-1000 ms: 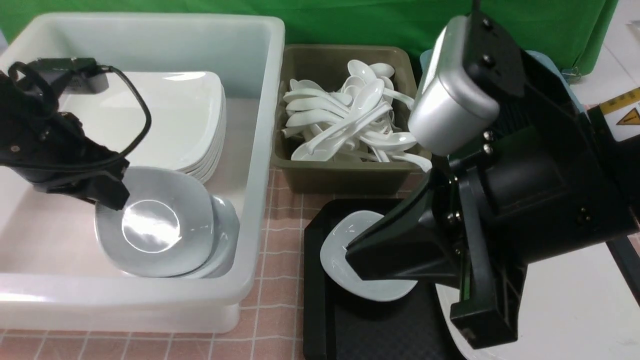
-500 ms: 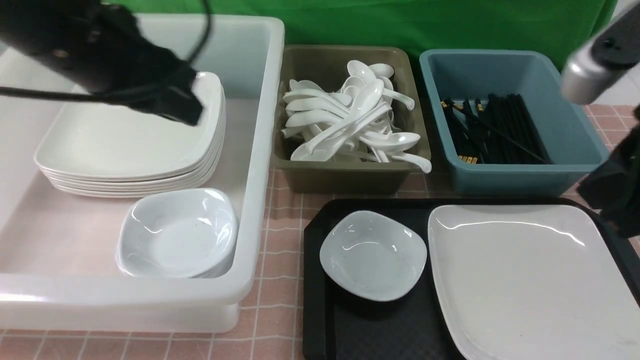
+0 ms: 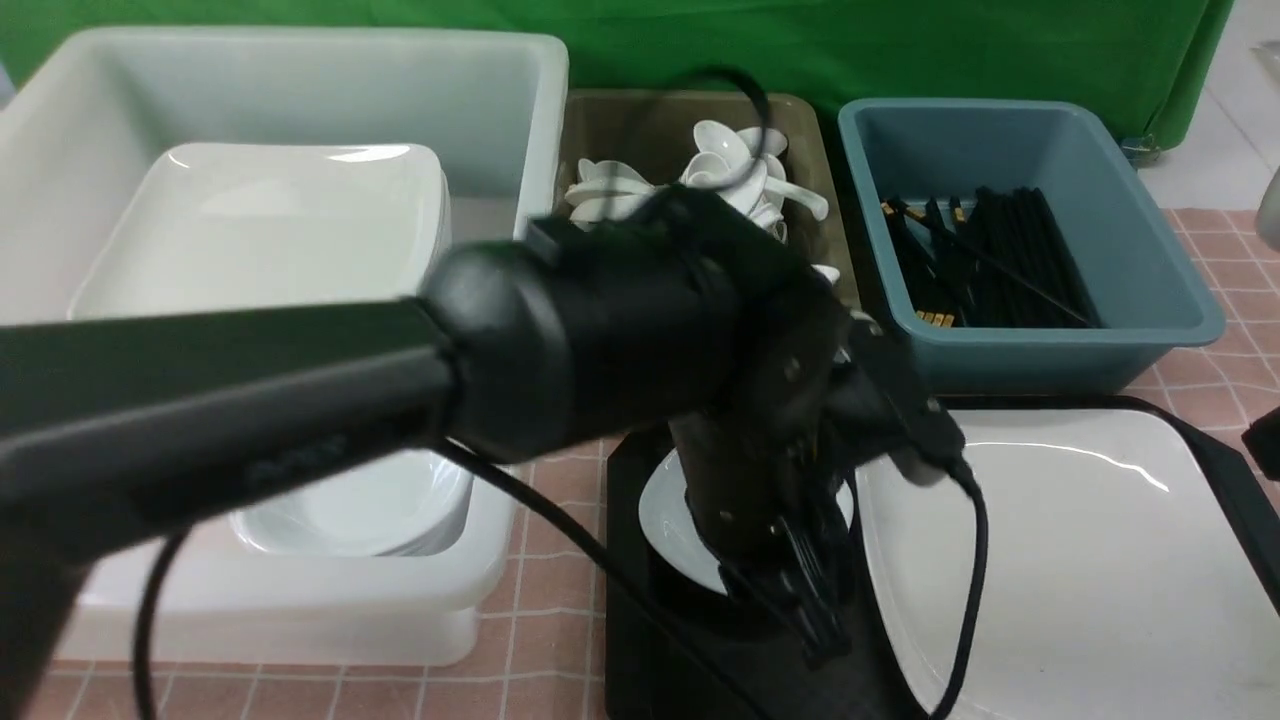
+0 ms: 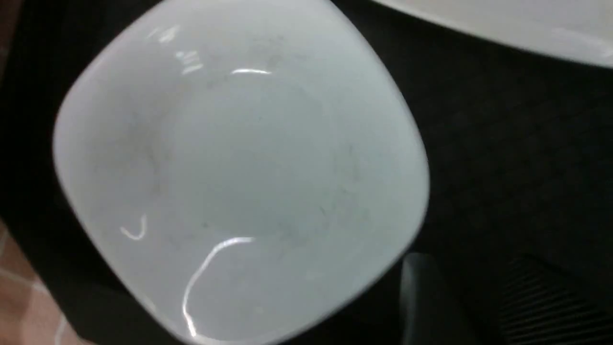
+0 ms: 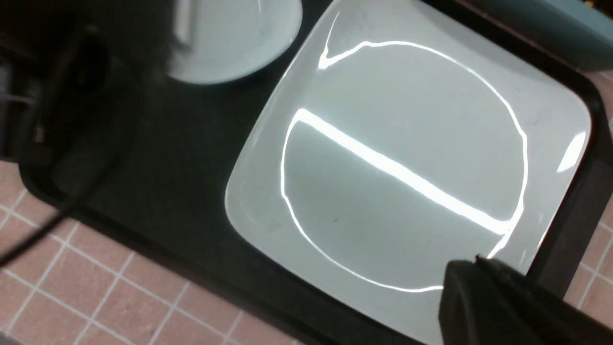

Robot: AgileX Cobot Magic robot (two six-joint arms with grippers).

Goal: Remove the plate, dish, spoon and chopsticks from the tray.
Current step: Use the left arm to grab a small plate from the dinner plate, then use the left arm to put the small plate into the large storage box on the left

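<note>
The black tray [image 3: 625, 670] holds a small white dish [image 3: 670, 500] on its left and the big square white plate [image 3: 1080, 560] on its right. My left arm reaches across from the left, and my left gripper [image 3: 815, 635] points down onto the tray floor at the dish's near right rim. In the left wrist view the dish [image 4: 239, 167] fills the picture, and the left gripper [image 4: 483, 306] stands open beside its rim, holding nothing. My right gripper [image 5: 467, 273] is shut and empty above the plate's [image 5: 407, 167] corner. No spoon or chopsticks show on the tray.
A large white tub [image 3: 540, 200] on the left holds a stack of plates [image 3: 280, 220] and a stack of small dishes [image 3: 380, 510]. Behind the tray stand an olive tub [image 3: 600, 110] of white spoons and a blue tub [image 3: 1050, 350] of black chopsticks.
My left arm swung out of the white tub and across to the tray, coming down beside the dish. My right arm pulled back off the tray to the right edge.
</note>
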